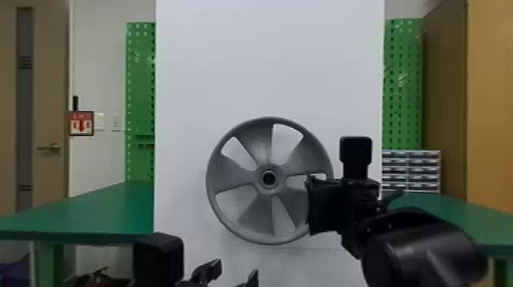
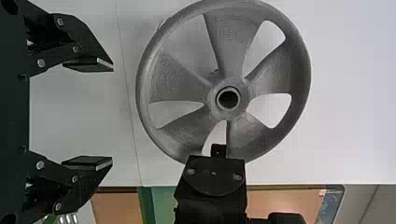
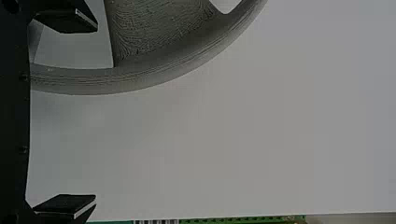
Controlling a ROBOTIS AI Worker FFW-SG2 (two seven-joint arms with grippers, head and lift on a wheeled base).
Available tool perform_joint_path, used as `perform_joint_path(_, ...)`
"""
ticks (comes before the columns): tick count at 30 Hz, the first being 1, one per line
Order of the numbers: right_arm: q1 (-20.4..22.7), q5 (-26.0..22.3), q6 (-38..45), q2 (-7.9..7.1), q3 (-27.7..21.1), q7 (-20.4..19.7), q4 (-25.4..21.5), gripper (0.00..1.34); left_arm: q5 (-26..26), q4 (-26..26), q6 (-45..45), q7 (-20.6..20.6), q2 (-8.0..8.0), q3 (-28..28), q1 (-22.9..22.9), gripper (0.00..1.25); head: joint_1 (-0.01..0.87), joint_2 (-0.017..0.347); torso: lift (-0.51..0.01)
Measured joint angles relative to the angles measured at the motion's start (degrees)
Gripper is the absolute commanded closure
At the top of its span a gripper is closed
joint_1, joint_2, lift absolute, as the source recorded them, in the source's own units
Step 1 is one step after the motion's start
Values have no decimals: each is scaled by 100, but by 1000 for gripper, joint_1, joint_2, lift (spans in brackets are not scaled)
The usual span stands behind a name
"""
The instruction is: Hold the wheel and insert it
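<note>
"Well, where to look first?"

"At center, in front of a pale upright panel (image 1: 267, 57): a gray spoked wheel (image 1: 236, 179), standing on edge, broad face turned toward the robot."

"Why so squarely?"

"Probably for a straight push along the axis of the hub (image 1: 269, 178). Seated already or merely lined up? Impossible to tell from the front."

"And clamped by what?"

"By no pincer, judging from the wrist views. Beside the wheel on the robot's right, the right gripper (image 3: 96, 112), with fingers spread wide: one across a spoke opening, the other outside the rim (image 3: 140, 83). Contact uncertain. Placed there, presumably, to straddle the edge and steady the wheel against turning or tipping."

"With no pinch, why upright?"

"Likely thanks to some support behind the hub, hidden from view."

"And on the other side?"

"Low and to the robot's left, apart from the wheel: the left gripper (image 2: 112, 114), also with fingers well apart and nothing between. Perhaps kept there as a second hand for the opposite edge."

"Next?"

"Close gently on the rim, then press evenly near the hub, flat to the panel. With force from only one side, a real risk of cocking the wheel and jamming the bore. Best checked for wobble before letting go."
</note>
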Motion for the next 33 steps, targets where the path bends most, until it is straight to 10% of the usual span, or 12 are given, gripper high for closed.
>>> perform_joint_path(33,1799,51,401,0,23,702,-2785,-2,28,-79,-9,-3,-6,202,107,532,5,110,-479)
